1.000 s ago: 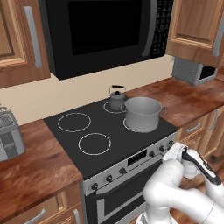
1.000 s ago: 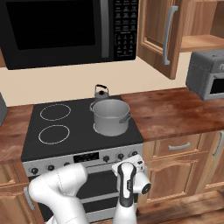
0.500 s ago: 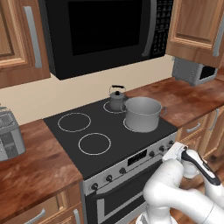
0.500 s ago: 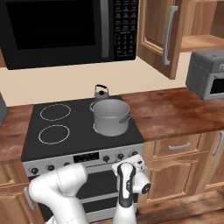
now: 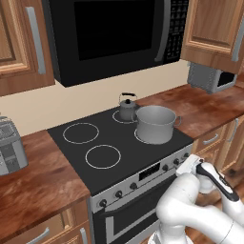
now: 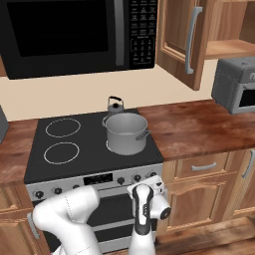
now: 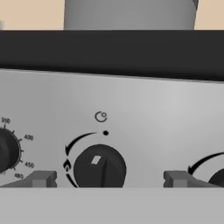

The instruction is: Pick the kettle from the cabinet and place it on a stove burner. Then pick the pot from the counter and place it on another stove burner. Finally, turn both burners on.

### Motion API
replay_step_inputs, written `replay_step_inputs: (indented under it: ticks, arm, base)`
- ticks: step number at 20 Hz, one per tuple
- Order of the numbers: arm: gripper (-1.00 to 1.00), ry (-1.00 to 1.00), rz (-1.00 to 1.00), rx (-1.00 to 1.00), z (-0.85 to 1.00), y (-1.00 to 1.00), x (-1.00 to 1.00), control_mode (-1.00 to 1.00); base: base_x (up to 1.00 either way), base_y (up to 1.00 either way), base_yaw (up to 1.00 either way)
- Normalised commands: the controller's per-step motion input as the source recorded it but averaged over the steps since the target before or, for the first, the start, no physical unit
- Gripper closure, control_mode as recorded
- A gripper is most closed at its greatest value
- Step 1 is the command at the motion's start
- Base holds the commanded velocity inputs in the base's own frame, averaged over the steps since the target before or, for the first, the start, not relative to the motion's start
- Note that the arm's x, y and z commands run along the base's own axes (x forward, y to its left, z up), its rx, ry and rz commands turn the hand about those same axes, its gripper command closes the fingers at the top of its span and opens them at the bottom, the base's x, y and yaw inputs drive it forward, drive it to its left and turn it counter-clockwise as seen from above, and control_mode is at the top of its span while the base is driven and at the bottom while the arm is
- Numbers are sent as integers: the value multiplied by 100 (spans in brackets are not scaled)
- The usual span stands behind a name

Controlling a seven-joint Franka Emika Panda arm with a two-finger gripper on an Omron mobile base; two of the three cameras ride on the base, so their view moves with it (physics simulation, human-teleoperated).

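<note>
My arm folds low before the stove front, my gripper (image 7: pixel 104 178) levelled at a black burner knob (image 7: pixel 99 168); my jaws stand wide, one tip either side of it, holding nothing; the pot (image 6: pixel 126 133) sits on the front right burner, the kettle (image 6: pixel 115 106) just behind it, partly hidden; neighbouring knobs are cut off.
</note>
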Motion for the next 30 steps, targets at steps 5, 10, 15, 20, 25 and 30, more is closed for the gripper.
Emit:
replay_step_inputs:
  ticks: [5, 10, 15, 20, 25, 30]
  arm:
    - [-100, 1, -3, 0, 0, 7, 2, -100]
    - [-100, 0, -1, 0, 0, 5, 2, -100]
    - [100, 0, -3, 0, 0, 17, 0, -100]
    - [100, 0, -1, 0, 0, 9, 0, -100]
    - [100, 0, 0, 0, 11, 10, 0, -100]
    - [100, 0, 0, -6, 10, 6, 0, -100]
  base:
    - [0, 0, 0]
    - [0, 0, 0]
    - [0, 0, 0]
    - [0, 0, 0]
    - [0, 0, 0]
    - [0, 0, 0]
